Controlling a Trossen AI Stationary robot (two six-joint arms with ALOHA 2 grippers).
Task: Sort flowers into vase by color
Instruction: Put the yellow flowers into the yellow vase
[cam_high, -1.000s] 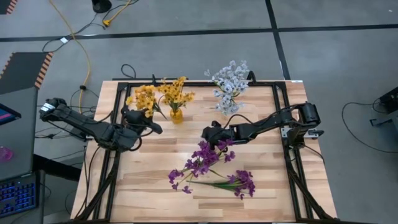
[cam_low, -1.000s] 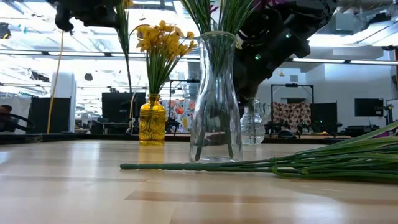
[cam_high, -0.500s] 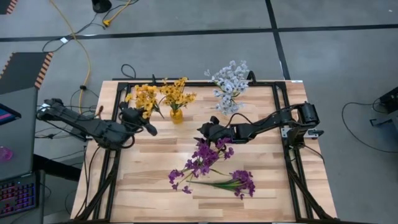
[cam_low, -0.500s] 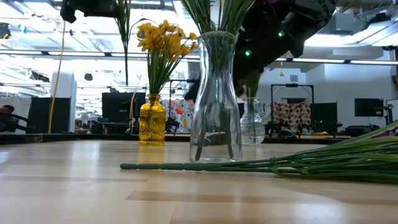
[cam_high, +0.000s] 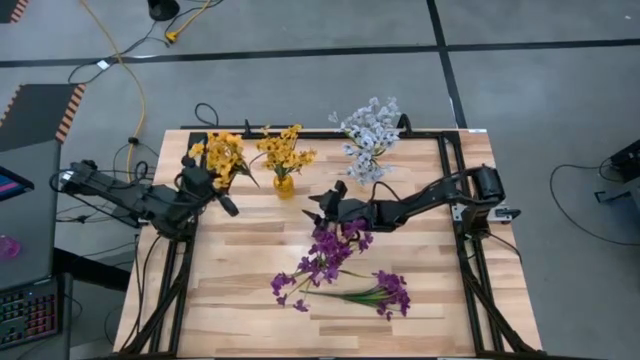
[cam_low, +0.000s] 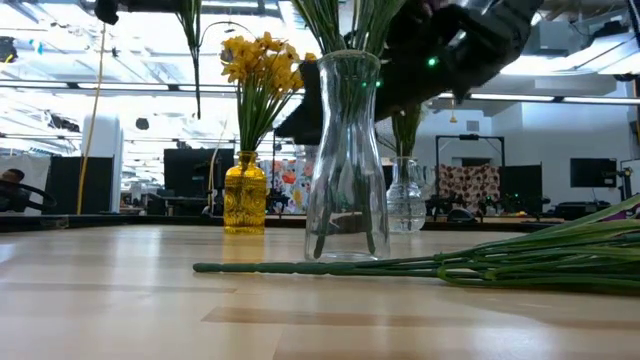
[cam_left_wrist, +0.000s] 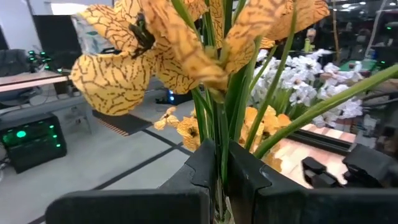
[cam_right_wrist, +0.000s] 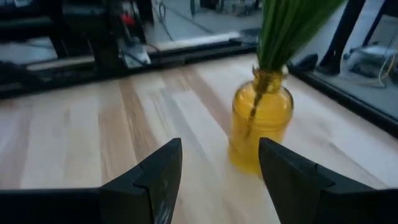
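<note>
My left gripper (cam_high: 203, 178) is raised over the table's far left part, shut on a yellow-orange sprig (cam_high: 220, 153). A yellow vase (cam_high: 284, 186) to its right holds more yellow flowers (cam_high: 282, 150). My right gripper (cam_high: 318, 206) hovers open between that yellow vase (cam_right_wrist: 261, 124) and a clear vase (cam_low: 347, 170) of purple flowers (cam_high: 335, 240). One purple sprig lies flat on the table's near middle. White-blue flowers (cam_high: 368, 133) stand in a third vase at the far edge. My left gripper pinches the yellow sprig's bundle of green stems (cam_left_wrist: 219, 163) between its two fingers, just below the blossoms. The fingers lie across the stems. The sprig is lifted clear, with its blossoms past the fingertips and its stem (cam_low: 190, 55) hanging down below the gripper.
A black frame (cam_high: 300, 132) runs round the wooden table top. The lying purple sprig's long stem stretches across the near middle. Bare wood (cam_high: 230, 270) lies at the near left. Cables and a keyboard lie on the floor and bench to the left.
My left gripper has risen and drawn back toward the table's far left corner, still shut on the yellow sprig. The sprig's hanging stem has come up with it. My right gripper has moved left, from beside the purple vase toward the yellow vase.
</note>
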